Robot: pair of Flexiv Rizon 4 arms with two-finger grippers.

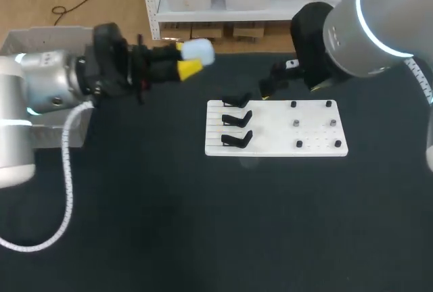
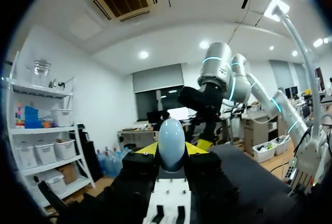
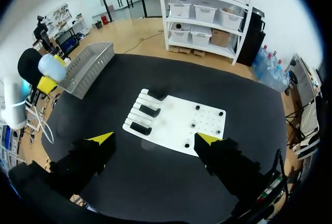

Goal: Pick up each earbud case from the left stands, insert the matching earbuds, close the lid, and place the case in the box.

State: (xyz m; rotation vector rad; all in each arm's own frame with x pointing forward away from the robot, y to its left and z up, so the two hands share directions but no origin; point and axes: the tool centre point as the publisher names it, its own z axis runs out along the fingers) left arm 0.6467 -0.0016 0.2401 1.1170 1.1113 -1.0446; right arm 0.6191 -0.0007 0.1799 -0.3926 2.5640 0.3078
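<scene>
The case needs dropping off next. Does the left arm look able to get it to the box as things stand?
Probably yes. The left gripper, shut on the earbud case, hangs above the table. The box lies at the edge on that arm's own side, and nothing stands between them.

- The earbud case (image 1: pixel 198 50) is of pale blue plastic, smooth, with a soft sheen.
- The left gripper (image 1: pixel 188 59) has a black, matt body, plastic by its look; its fingertips (image 1: pixel 189 69) are bright yellow and matt.
- The right gripper (image 3: pixel 155 138) has the same black matt fingers.
- The table (image 1: pixel 169 224) has a black, matt cover, like cloth.
- The board (image 1: pixel 270 140) is white and smooth; its stands (image 1: pixel 237 119) are black and matt.
- The box (image 1: pixel 40 35) is light grey with ribbed walls; whether it is plastic or metal I cannot tell.
- The left arm (image 1: pixel 47 89) and the right arm (image 1: pixel 365 28) have smooth silver-grey shells with a satin shine.
- The hose (image 1: pixel 66 190) is white, ribbed plastic.
</scene>
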